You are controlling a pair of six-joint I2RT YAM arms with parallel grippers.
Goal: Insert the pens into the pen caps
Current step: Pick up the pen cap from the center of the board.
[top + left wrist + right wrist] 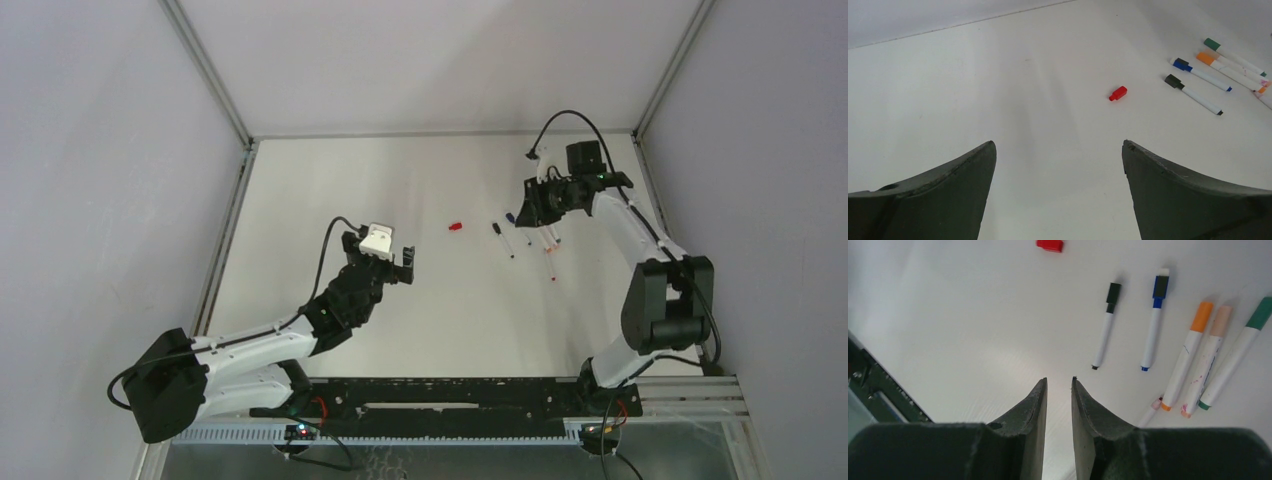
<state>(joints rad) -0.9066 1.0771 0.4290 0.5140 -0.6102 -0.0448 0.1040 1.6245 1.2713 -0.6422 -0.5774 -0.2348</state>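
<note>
The left claw (1058, 145) is standing wide open with nothing between its fingers, hovering well above the white table (400, 180) and facing one loose red cap (1118, 93). The cap is lying on its side by itself, apart from the claw and a little short of the pens (503, 241). The wrist views are showing six pens, all lying flat in a loose fan on the right half of the table. The black-capped pen (1103, 337) is lying nearest the red cap, and the blue-capped pen (1152, 337) is lying beside it but apart. The orange-capped pen (1183, 362), the pale peach-capped pen (1204, 367) and the green-capped pen (1230, 360) are lying close together, their lower ends almost touching. That is making five caps seated on barrels and one cap lying free. The sixth pen (1149, 414) is showing only a short stretch of white barrel and a pinkish tip next to the orange pen's end. The rest is hiding behind the right claw's finger, so I cannot tell whether its other end is wearing a cap. The right claw (1059, 381) is hanging well above the near ends of the pens. Its jaws are standing only a narrow slit apart, bare table is showing through the gap, and it is gripping nothing.
</note>
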